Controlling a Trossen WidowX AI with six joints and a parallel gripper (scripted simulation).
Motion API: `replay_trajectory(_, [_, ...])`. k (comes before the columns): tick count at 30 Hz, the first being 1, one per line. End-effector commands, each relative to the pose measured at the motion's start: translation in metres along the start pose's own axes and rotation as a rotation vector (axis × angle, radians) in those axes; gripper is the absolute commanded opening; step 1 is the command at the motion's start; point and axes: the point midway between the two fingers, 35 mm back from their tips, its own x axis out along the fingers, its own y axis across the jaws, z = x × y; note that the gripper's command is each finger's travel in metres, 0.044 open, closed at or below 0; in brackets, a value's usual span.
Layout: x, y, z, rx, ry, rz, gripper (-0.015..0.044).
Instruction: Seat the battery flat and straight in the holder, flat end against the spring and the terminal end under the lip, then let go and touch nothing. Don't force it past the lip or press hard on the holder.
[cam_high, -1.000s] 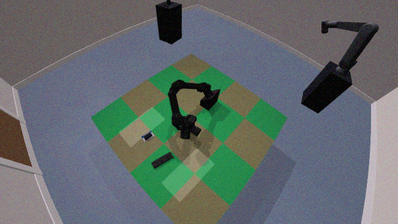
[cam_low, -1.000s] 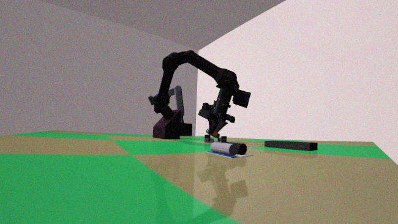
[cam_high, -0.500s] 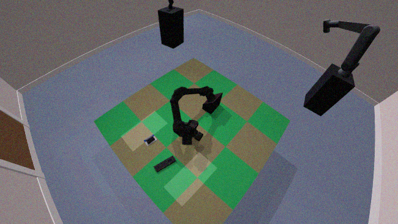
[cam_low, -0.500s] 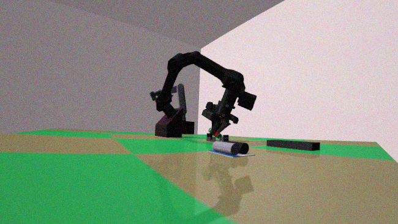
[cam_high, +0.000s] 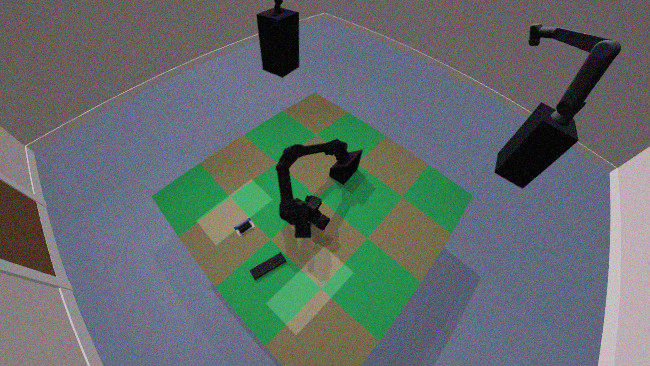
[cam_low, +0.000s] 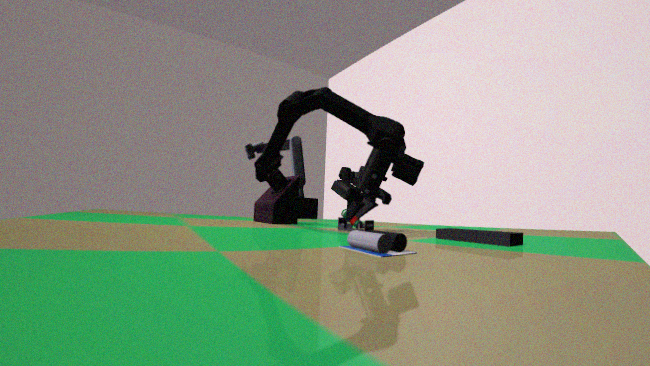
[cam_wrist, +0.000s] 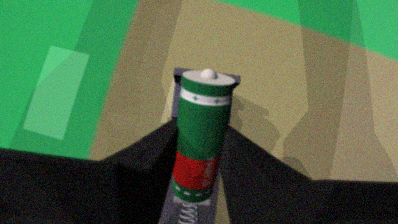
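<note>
My gripper (cam_wrist: 199, 130) is shut on the battery (cam_wrist: 202, 132), a green cylinder with a red band and a white terminal nub at its far end. The fingers clamp it at the red band. The battery lies along the grey holder (cam_wrist: 176, 97). Its flat end is by the coil spring (cam_wrist: 187, 212), and its terminal end is at the holder's far block. I cannot tell whether it touches the spring or sits under the lip. In the exterior view the gripper (cam_low: 356, 216) is low and tilted over the small holder (cam_low: 351, 226) on a tan tile.
A grey cylinder on a blue pad (cam_low: 376, 241) lies in front of the holder; it also shows in the top view (cam_high: 244, 227). A black bar (cam_low: 479, 236) lies to the right. The arm's base (cam_high: 346, 167) stands behind. Two black camera stands (cam_high: 278, 40) (cam_high: 537, 145) are on the blue floor.
</note>
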Motion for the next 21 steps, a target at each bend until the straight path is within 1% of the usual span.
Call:
replay_trajectory(1, [-0.001, 0.0, -0.002, 0.006, -0.003, -0.003, 0.0076])
replay_trajectory(21, [-0.005, 0.0, -0.012, 0.007, -0.002, -0.003, 0.0076])
